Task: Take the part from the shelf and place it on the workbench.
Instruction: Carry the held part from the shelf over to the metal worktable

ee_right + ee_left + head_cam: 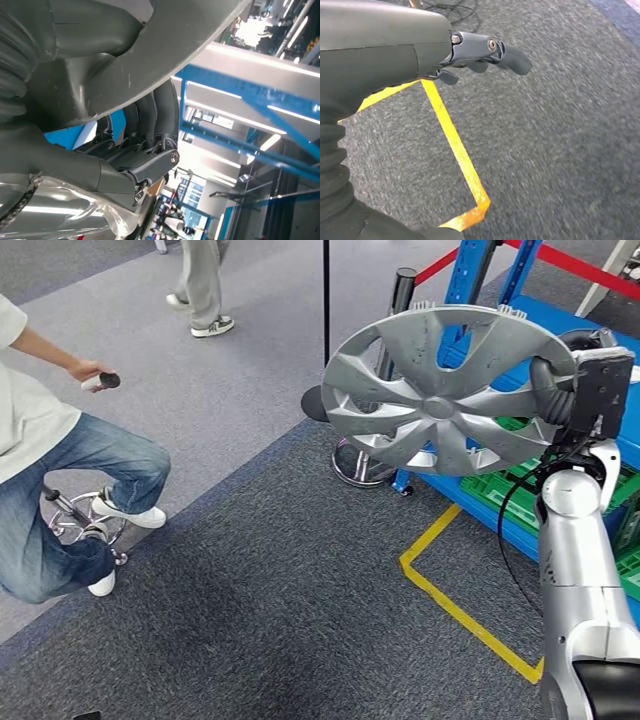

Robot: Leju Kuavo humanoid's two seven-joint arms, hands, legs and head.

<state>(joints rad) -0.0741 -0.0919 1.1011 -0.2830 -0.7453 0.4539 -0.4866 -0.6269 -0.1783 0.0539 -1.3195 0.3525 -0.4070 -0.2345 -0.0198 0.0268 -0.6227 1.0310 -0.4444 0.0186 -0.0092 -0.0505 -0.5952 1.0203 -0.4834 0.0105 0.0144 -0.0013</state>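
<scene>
At the left edge of the head view a person [45,455] in jeans sits on a stool [79,520], holding a small controller [100,381]. No writing can be read anywhere. The left hand [486,55] hangs over grey carpet and a yellow floor line [456,145], fingers apart, holding nothing. Right of centre the silver hubcap [438,390] is raised, tilted, its spoked face toward the camera. The right hand [555,390] grips its right rim before the blue shelf [528,340].

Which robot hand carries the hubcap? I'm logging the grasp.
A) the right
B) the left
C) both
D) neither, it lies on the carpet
A: the right robot hand grips the silver hubcap by its rim, raised above the carpet; the left robot hand holds nothing.
</scene>
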